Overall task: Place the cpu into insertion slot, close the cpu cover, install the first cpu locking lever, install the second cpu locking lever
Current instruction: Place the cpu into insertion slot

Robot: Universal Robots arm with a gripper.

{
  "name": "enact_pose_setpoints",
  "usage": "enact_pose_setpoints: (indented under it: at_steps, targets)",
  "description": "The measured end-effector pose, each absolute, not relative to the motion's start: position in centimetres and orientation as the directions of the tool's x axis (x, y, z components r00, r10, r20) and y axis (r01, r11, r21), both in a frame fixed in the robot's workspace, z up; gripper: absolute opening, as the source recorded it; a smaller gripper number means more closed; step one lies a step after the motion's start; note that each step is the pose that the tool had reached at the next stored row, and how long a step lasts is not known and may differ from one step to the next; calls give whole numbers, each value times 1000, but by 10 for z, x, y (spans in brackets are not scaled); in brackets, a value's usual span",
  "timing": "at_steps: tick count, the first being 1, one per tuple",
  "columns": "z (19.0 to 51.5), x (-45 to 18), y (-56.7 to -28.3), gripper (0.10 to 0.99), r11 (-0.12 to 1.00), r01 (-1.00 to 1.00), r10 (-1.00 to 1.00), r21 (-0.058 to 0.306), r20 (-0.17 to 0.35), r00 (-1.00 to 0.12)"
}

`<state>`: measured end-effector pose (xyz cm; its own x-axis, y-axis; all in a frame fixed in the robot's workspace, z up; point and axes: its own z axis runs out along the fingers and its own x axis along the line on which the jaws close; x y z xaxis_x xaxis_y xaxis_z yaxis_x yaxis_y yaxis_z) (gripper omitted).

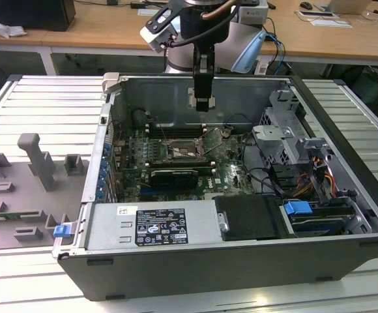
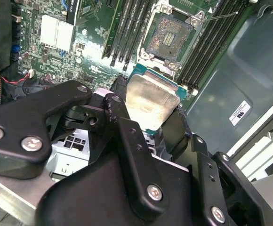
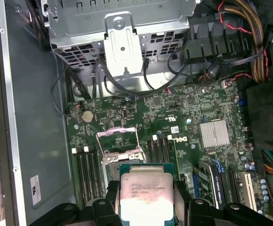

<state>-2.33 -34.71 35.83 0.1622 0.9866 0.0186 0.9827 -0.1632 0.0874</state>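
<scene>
End effector (image 2: 148, 110) with cpu (image 3: 146, 190) above insertion slot (image 2: 172, 36)

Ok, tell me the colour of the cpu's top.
The cpu has a silver-grey metal top with a green rim around it; clearest in the first wrist view.

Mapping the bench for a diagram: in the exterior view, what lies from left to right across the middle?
Grey fixture blocks → blue clips on the case wall → cpu socket → metal drive cage.
</scene>
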Motion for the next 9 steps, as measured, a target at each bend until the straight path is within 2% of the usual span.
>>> enact_pose_setpoints:
  at_steps: [9]
  targets:
    - [356, -23, -347, 541, -172, 981, 985, 87, 19, 171]
